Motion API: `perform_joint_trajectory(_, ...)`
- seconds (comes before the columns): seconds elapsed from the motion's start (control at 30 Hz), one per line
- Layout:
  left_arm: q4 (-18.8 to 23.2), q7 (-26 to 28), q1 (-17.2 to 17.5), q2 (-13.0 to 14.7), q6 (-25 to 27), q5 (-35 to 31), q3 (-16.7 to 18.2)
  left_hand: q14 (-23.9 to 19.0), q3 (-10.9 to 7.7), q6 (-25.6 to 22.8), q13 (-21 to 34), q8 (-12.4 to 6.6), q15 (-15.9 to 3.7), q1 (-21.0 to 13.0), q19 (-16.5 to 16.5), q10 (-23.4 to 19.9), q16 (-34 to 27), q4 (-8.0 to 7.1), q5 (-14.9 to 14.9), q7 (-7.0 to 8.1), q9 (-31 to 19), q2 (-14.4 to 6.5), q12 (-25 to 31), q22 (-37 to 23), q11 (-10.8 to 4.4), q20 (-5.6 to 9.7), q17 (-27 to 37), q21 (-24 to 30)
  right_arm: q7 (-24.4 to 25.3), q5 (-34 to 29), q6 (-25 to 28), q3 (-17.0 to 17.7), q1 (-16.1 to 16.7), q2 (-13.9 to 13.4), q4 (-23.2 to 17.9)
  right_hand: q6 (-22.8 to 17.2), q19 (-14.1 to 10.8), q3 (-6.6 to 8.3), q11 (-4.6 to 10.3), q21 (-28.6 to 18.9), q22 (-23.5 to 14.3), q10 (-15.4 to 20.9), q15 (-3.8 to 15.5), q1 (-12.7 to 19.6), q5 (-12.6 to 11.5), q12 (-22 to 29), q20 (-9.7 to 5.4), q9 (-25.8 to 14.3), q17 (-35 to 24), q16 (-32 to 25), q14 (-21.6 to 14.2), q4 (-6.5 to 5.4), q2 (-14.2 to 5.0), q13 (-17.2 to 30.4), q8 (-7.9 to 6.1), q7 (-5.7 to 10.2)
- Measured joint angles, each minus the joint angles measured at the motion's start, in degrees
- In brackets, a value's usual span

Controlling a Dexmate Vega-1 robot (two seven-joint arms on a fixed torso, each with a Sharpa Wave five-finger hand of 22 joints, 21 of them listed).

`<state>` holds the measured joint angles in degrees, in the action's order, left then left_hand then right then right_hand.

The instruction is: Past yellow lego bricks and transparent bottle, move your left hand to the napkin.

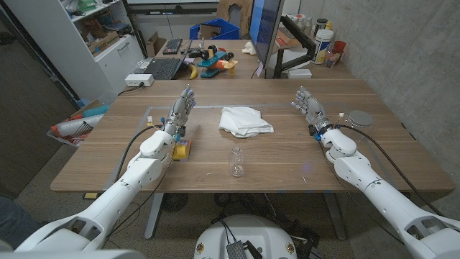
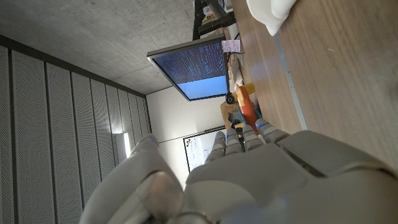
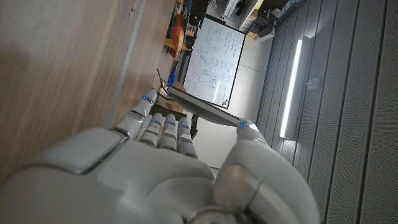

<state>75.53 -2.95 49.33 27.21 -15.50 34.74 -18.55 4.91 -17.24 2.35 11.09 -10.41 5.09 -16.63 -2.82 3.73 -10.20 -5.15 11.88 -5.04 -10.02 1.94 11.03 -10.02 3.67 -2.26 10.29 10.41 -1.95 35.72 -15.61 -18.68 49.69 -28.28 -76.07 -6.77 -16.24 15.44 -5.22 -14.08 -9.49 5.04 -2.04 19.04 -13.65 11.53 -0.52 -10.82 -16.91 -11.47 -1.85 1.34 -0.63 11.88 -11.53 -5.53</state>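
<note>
A: Looking down from the head, what is the left hand (image 1: pixel 180 109) doing?

B: It is standing above the table (image 1: pixel 287 162) with fingers spread, gripping nothing, on the left side. The yellow lego bricks (image 1: pixel 182 150) are lying just beside its forearm, nearer the robot. The transparent bottle (image 1: pixel 236 161) is standing upright toward the near edge, and as far as I can tell nothing is filling it. The napkin (image 1: pixel 244 120) is lying crumpled mid-table, beyond the bottle and to the right of the hand.

A: And the right hand (image 1: pixel 309 106)?

B: It is waiting on the right with fingers apart, carrying nothing.

A: How is the napkin likely handling?

B: I am judging it soft, light and limp; it would be bunching under a touch, so the raised folds in its middle look best for a pinch.

A: From the left wrist?

B: The left hand (image 2: pixel 249 180) is showing its palm, and a white napkin (image 2: pixel 270 12) edge is lying ahead on the wood.

A: From the right wrist?

B: The right hand (image 3: pixel 168 168) is pointing its fingers along bare tabletop, clasping nothing.
</note>
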Motion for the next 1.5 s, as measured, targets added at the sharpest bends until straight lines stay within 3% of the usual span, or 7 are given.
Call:
perform_joint_trajectory(0.13, 0.22, -1.43, 0.32, -0.74, 1.21, -2.37, 0.99, 0.0, 0.0, 0.0, 0.0, 0.0, 0.0, 0.0, 0.0, 0.0, 0.0, 0.0, 0.0, 0.0, 0.0, 0.0, 0.0, 0.0, 0.0, 0.0, 0.0, 0.0, -0.26, -0.61, 0.46, 1.95, 0.92, 1.15, -0.99, -0.02, 0.0, 0.0, -0.31, 0.0, 0.0, 0.31, 0.0, 0.0, 0.0, 0.0, 0.0, 0.0, 0.0, 0.0, 0.0, 0.0, 0.0, -0.17, 0.0, 0.02)
perform_joint_trajectory(0.17, 0.85, -1.71, 1.12, -2.7, 1.45, -2.84, 3.61, 0.0, 0.0, 0.0, 0.0, 0.0, 0.0, 0.0, -0.01, 0.0, 0.0, 0.0, 0.0, 0.0, 0.0, 0.0, 0.0, 0.0, 0.0, 0.01, 0.0, 0.0, -0.26, -0.61, 0.46, 2.35, 1.09, 1.38, -1.17, -0.27, 0.0, 0.0, -0.31, 0.0, 0.0, 0.31, 0.0, 0.0, 0.0, 0.0, 0.0, 0.0, 0.0, 0.0, 0.0, 0.0, 0.0, -0.17, 0.0, 0.16)
perform_joint_trajectory(0.33, 1.43, -3.21, 1.91, -4.49, 2.73, -5.41, 6.11, 0.0, 0.0, -0.31, 0.0, 0.0, 0.0, -0.24, -0.33, 0.0, 0.0, 0.0, -0.01, -0.3, 0.0, -0.24, 0.05, 0.0, 0.0, 0.08, -0.01, 0.0, -1.45, -3.62, 2.59, 4.3, 1.86, 2.77, -1.97, -0.51, 0.0, 0.0, -0.31, 0.0, 0.0, 0.31, -0.19, 0.0, 0.0, 0.0, 0.0, 0.01, 0.06, 0.0, -0.19, 0.0, 0.0, -0.16, 0.0, 0.11)
perform_joint_trajectory(0.47, 1.43, -4.31, 1.91, -4.49, 3.48, -7.38, 6.11, 0.0, -0.16, -0.3, 0.0, -0.22, 0.0, -0.23, -0.51, 0.0, 0.0, 0.17, -0.01, -0.3, 0.0, -0.23, 0.23, 0.01, 0.0, -0.1, -0.01, 0.0, -1.45, -3.62, 2.59, 5.67, 2.27, 3.77, -2.38, -0.64, 0.01, 0.0, -0.31, 0.0, 0.0, 0.3, -0.32, 0.0, 0.0, 0.0, 0.0, 0.01, 0.17, -0.23, -0.31, 0.0, 0.0, -0.16, 0.0, 0.23)
perform_joint_trajectory(0.5, 2.56, -4.51, 2.99, -6.59, 3.65, -7.81, 9.42, 0.0, -0.16, -0.3, 0.0, -0.22, 0.0, -0.23, -0.51, 0.0, 0.0, 0.17, -0.01, -0.3, 0.0, -0.23, 0.23, 0.01, 0.0, -0.1, -0.01, 0.0, -1.45, -3.62, 2.59, 5.69, 2.27, 3.78, -2.38, -0.73, 0.01, 0.0, -0.31, 0.0, 0.01, 0.3, -0.32, 0.0, 0.0, 0.0, 0.0, 0.01, 0.17, -0.23, -0.32, 0.0, 0.0, -0.16, 0.0, 0.33)
perform_joint_trajectory(0.73, 4.0, -5.73, 4.03, -8.34, 4.27, -10.71, 12.22, 0.0, -0.16, -0.3, 0.0, -0.22, 0.0, -0.45, -0.51, 0.0, 0.0, 0.17, -0.02, -0.29, 0.01, -0.45, 0.23, 0.01, 0.0, -0.1, -0.01, 0.0, -2.9, -7.03, 4.54, 7.44, 2.68, 5.23, -2.73, -0.82, -0.2, 0.0, -0.61, 0.0, 0.01, 0.61, -0.32, 0.0, 0.0, 0.0, 0.21, 0.01, 0.17, -0.23, -0.31, 0.0, 0.0, -0.16, 0.0, 0.42)
perform_joint_trajectory(1.5, 6.34, -7.67, 5.1, -11.03, 5.74, -16.55, 16.4, -0.01, -0.91, -0.52, -0.01, -0.22, -0.01, -1.43, -0.8, 0.0, -0.2, 0.93, -0.02, -0.07, 0.01, -1.43, 0.23, 0.16, 0.0, -0.4, -0.02, 0.0, -2.82, -11.31, 5.15, 9.35, 3.56, 6.73, -2.98, -1.85, -0.29, -0.01, -0.61, 0.34, 0.01, 1.22, 0.01, 0.0, 0.0, 0.0, 0.31, 0.02, 0.7, -0.23, -0.62, 0.0, 0.0, -0.42, 0.0, 0.83)
